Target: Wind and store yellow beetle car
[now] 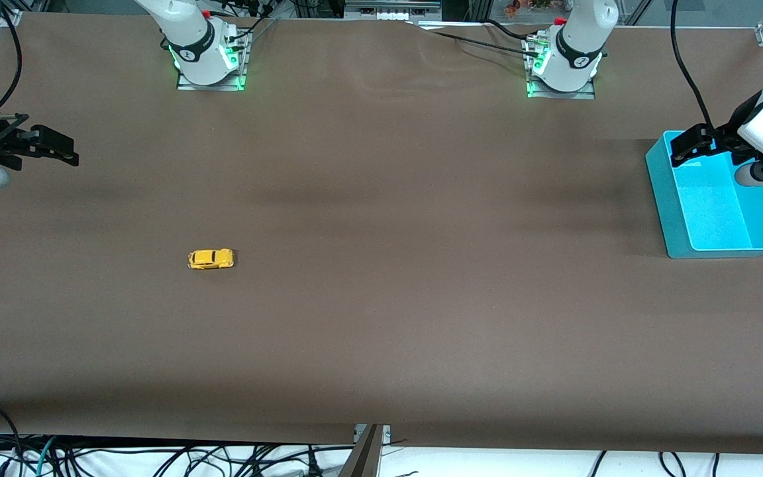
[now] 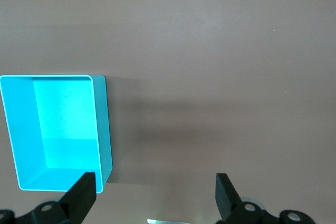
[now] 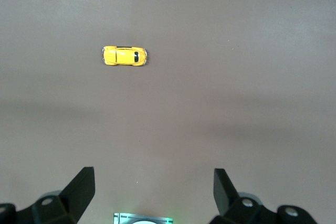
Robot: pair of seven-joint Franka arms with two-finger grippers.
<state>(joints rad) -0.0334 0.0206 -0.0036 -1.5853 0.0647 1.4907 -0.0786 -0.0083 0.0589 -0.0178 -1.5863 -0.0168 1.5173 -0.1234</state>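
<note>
— Where's the car?

— The yellow beetle car (image 1: 210, 259) sits on its wheels on the brown table (image 1: 381, 318), lower left of the front view, toward my right arm's end, well apart from the blue bin (image 1: 679, 218) at mid-right.

— Your claws?

— My right gripper (image 1: 57, 147) hangs at the left edge with its jaws spread wide, holding nothing. My left gripper (image 1: 686, 144) waits over the bin, likewise wide and empty.

— How will it handle?

— Light, hard, glossy, I'd guess; likely to roll. I'd pinch its flat sides, across the doors.
</note>
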